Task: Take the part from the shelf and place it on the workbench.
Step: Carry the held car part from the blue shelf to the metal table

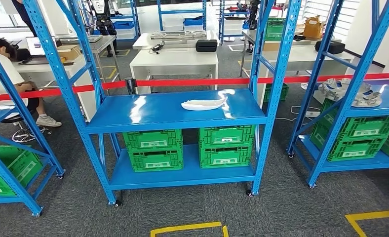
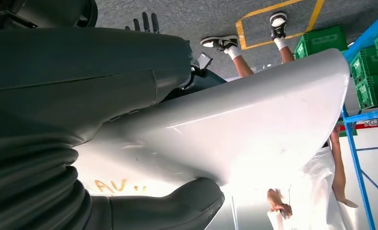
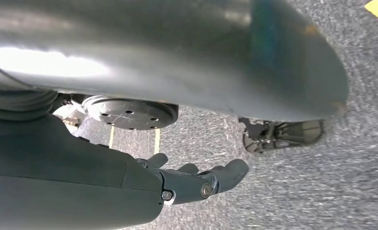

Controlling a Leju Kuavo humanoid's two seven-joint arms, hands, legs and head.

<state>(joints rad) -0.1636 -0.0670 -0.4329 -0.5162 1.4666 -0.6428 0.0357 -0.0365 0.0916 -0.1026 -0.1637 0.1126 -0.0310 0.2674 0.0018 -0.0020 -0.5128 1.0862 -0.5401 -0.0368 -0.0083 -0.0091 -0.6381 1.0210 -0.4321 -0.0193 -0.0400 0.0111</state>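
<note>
The right hand (image 3: pixel 129 187) hangs close in front of its wrist camera. Its fingers (image 3: pixel 225 175) are only loosely bent over the grey floor (image 3: pixel 297 191) and hold nothing, so it is released. The left hand (image 2: pixel 105 81) also hangs low, with straight fingers (image 2: pixel 144 21) set apart from the thumb. A white curved shell (image 2: pixel 249 110) lies between them. It is a held thing and not the robot's own body; the turned view is poor, but I judge this hand full.

The part (image 1: pixel 204 103) is a long white curved piece. It lies flat on the middle board of the blue shelf (image 1: pixel 148 111), above the green crates (image 1: pixel 155 148). From both hands it is forward and higher, well apart from them. Its long axis runs across the robot's front, from one hand's side to the other's. It sits a little to the right-hand side of the middle, so the right hand seems slightly nearer. The difference is small.
</note>
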